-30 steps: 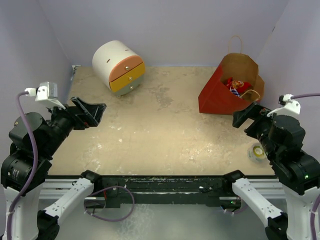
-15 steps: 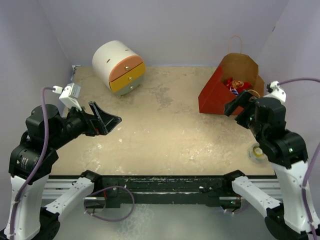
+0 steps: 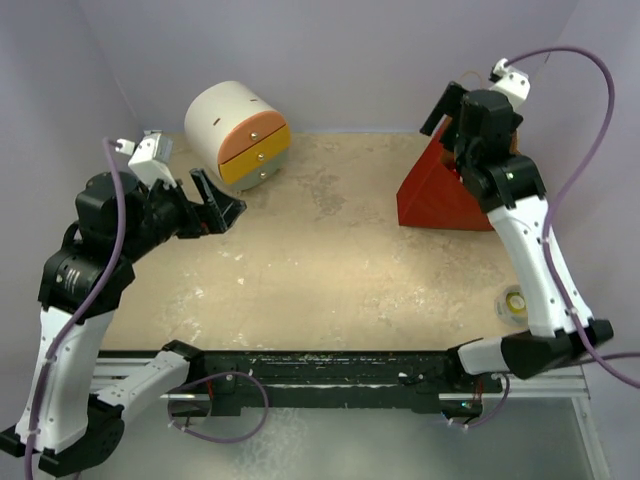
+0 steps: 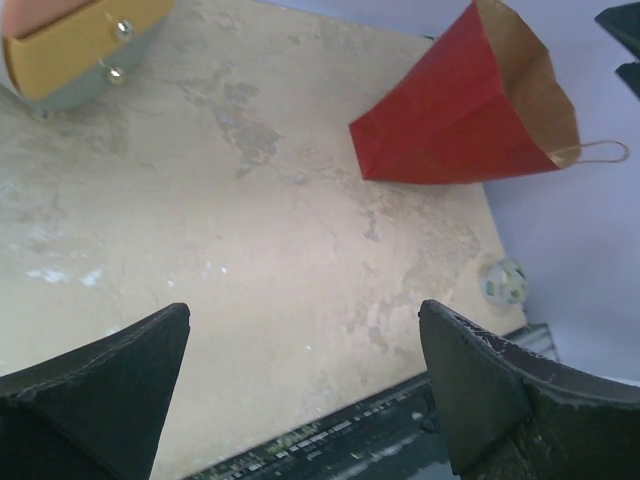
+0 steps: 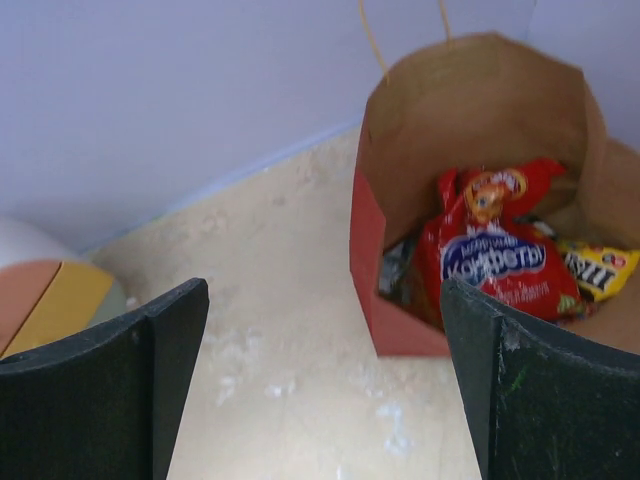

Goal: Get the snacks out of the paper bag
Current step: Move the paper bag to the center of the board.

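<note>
The paper bag (image 3: 432, 195) sits open-mouthed at the table's two o'clock corner. Inside it lie the snacks (image 5: 495, 255): a red bag whose blue-white logo I cannot read, with a yellow packet (image 5: 598, 268) at its three o'clock. The right arm reaches high over the bag, the right gripper (image 3: 445, 105) spread wide and empty. The left arm is bent at nine o'clock, the left gripper (image 3: 215, 205) equally wide and holding nothing.

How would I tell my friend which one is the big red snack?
Look at the far right corner of the table for the red paper bag. Inside lies the big red packet. Only it carries a blue-and-white logo, unlike the yellow packet beside it.
</note>
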You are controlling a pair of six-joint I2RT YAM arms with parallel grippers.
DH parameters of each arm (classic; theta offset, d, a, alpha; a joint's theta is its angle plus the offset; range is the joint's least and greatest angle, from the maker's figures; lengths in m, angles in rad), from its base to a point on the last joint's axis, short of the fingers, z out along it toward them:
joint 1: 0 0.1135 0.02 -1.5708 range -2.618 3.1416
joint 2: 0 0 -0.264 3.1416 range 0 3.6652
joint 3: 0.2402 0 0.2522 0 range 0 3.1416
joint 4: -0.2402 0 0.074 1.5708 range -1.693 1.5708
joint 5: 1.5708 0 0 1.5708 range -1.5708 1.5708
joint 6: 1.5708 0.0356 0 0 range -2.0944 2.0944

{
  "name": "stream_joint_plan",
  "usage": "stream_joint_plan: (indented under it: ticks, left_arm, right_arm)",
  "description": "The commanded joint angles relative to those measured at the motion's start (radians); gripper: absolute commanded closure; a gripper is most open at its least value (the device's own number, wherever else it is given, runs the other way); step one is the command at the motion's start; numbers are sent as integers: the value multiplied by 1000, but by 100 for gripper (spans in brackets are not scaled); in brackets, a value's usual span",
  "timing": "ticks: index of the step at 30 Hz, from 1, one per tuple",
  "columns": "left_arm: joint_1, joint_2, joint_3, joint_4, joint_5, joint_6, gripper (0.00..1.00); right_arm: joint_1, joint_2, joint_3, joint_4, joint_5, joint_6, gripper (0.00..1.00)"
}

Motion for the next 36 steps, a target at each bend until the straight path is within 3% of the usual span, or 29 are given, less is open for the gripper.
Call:
stream_joint_plan:
  ticks: [1,9,17,30,36]
  left_arm:
    - [7,66,80,43,-93,118,1]
    - [7,118,31,150,-91,106,1]
    - [7,212,73,185,-175,147,1]
    - [8,295,65,240,-219,133,1]
    - [7,301,57,247,-220,110,1]
  right_arm:
    - [-59,113,96,157,79,-55,1]
    - [-179,326,139,373,48,-53,0]
    - [-237,587,313,467,70,-153,1]
    - [-272,882,556,553,-34,-223,15]
    - [-278,939,607,571,-65,-219,41]
